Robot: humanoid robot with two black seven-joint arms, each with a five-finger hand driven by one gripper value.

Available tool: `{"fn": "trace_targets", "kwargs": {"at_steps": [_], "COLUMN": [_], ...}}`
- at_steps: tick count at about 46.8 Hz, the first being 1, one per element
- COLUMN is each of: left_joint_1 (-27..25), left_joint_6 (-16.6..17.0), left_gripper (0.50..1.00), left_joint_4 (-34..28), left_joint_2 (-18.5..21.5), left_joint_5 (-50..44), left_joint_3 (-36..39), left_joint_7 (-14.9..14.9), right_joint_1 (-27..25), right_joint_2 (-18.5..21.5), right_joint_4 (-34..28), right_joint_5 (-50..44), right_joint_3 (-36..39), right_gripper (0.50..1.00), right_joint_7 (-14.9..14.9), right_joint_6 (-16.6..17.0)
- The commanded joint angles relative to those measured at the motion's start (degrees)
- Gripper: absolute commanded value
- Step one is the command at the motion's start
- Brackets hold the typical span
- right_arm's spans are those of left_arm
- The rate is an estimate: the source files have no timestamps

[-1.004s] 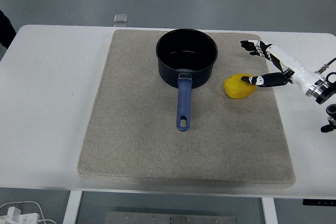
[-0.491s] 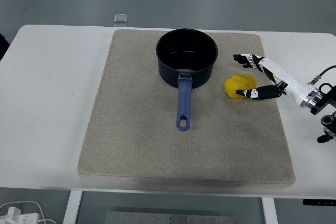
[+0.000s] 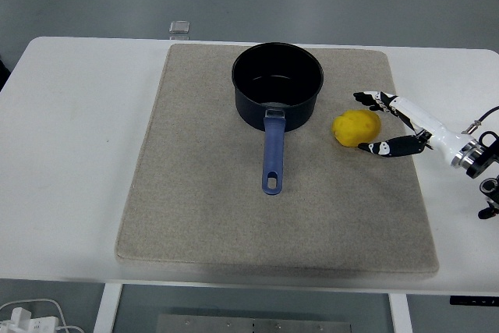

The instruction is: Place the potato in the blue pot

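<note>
Right black-and-white five-fingered hand point(image 3: 390, 122) beside lumpy yellow potato point(image 3: 357, 128), fingers point(image 3: 368, 97) spread wide, bracketing it for a grasp; empty dark-blue metal pot point(image 3: 277, 86) near, awaiting delivery.

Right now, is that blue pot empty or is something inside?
Empty: the blue pot shows only its bare dark bottom; the potato lies outside on the mat.

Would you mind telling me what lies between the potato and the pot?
Nothing: in the head view, only bare mat separates the potato from the pot. The right hand sits open at the potato's far side.
</note>
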Motion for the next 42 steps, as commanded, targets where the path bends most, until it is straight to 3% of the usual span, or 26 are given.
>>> {"fn": "trace_targets", "kwargs": {"at_steps": [1,24,42], "left_joint_1": [0.0,0.1,0.1], "left_joint_6": [0.0,0.0,0.0], "left_gripper": [0.999,0.999,0.999], "left_joint_4": [0.0,-0.2,-0.1], "left_joint_2": [0.0,0.0,0.0], "left_joint_5": [0.0,0.0,0.0], "left_joint_3": [0.0,0.0,0.0], "left_joint_7": [0.0,0.0,0.0], "right_joint_1": [-0.2,-0.3,-0.3], "right_joint_2": [0.0,1.4,2.0], "right_joint_4": [0.0,0.0,0.0], "right_joint_5": [0.0,0.1,0.2], "right_joint_3": [0.0,0.0,-0.2], "right_gripper": [0.901,0.897,0.803], "right_joint_7": [0.0,0.0,0.0], "right_joint_6": [-0.3,-1.9,-2.1]}}
